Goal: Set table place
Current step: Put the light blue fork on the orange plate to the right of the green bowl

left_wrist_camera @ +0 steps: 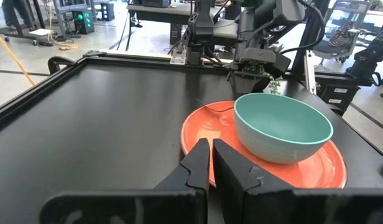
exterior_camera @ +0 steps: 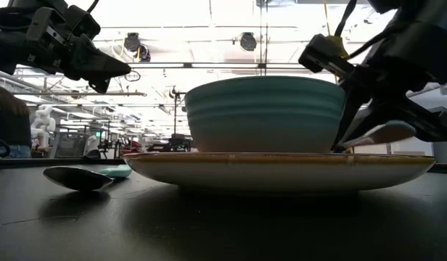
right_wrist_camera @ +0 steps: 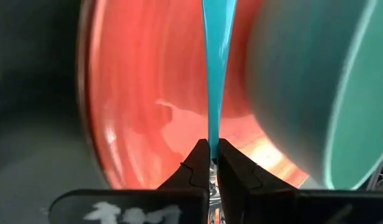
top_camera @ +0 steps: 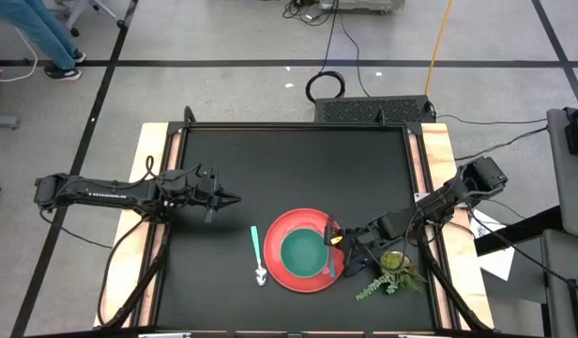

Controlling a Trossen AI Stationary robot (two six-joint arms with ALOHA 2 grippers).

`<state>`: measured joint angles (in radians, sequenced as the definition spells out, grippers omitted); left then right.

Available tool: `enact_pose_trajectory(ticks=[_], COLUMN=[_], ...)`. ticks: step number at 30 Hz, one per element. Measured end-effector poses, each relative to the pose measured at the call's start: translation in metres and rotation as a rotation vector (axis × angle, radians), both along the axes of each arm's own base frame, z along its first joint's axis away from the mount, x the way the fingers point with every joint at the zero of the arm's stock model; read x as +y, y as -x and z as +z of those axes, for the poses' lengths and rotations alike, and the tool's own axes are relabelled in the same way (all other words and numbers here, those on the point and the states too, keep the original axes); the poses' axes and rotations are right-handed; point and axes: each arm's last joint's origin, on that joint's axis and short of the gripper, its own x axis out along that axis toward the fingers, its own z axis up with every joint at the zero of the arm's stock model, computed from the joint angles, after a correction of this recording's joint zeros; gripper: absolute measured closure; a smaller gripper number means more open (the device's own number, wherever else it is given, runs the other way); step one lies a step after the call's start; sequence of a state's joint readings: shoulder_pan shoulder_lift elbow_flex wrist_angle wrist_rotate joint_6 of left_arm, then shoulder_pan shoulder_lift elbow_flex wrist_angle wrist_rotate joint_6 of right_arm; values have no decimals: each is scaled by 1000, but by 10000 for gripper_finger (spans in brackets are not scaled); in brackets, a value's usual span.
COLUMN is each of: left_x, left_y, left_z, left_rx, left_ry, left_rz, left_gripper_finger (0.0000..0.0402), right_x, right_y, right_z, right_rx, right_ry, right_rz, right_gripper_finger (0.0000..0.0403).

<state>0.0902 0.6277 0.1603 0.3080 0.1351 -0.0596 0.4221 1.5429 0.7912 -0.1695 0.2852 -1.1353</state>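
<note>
One plate [top_camera: 306, 280] sits near-centre on your table [top_camera: 270, 160], bowl [top_camera: 303, 252] on it, spoon [top_camera: 258, 255] just left. Your right pincer [top_camera: 334, 240] grips a teal handle [right_wrist_camera: 214, 68] over the plate's right rim; left pincer [top_camera: 235, 198] hangs closed, empty, far-left of it.

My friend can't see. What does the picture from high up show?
A red plate holding a green bowl sits on a black table. The right tool grips a blue-handled utensil at the plate's edge. A spoon lies beside the plate, and the left tool hovers apart.
</note>
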Motion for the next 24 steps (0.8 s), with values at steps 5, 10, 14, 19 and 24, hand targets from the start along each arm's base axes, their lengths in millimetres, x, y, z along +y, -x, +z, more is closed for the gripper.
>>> enact_pose_trajectory(ticks=[5, 10, 14, 19, 24], left_x=[0, 0, -1, -1, -1], left_y=[0, 0, 0, 0, 0], left_z=[0, -1, -1, -2, -2], left_rx=[2, 7, 8, 15, 16], left_ry=[4, 5, 5, 8, 8], left_rz=[-11, -12, -14, -20, -22], left_gripper_finger=[376, 376, 376, 376, 376], right_x=[0, 1, 1, 2, 3], right_y=[-1, -2, -3, -5, -6], right_z=[1, 2, -4, -14, -18], right_rx=[-15, -29, -6, 21, 29], right_ry=[-10, -19, -9, 13, 21], right_rz=[-4, -6, -6, 6, 7], right_gripper_finger=[401, 401, 401, 401, 401])
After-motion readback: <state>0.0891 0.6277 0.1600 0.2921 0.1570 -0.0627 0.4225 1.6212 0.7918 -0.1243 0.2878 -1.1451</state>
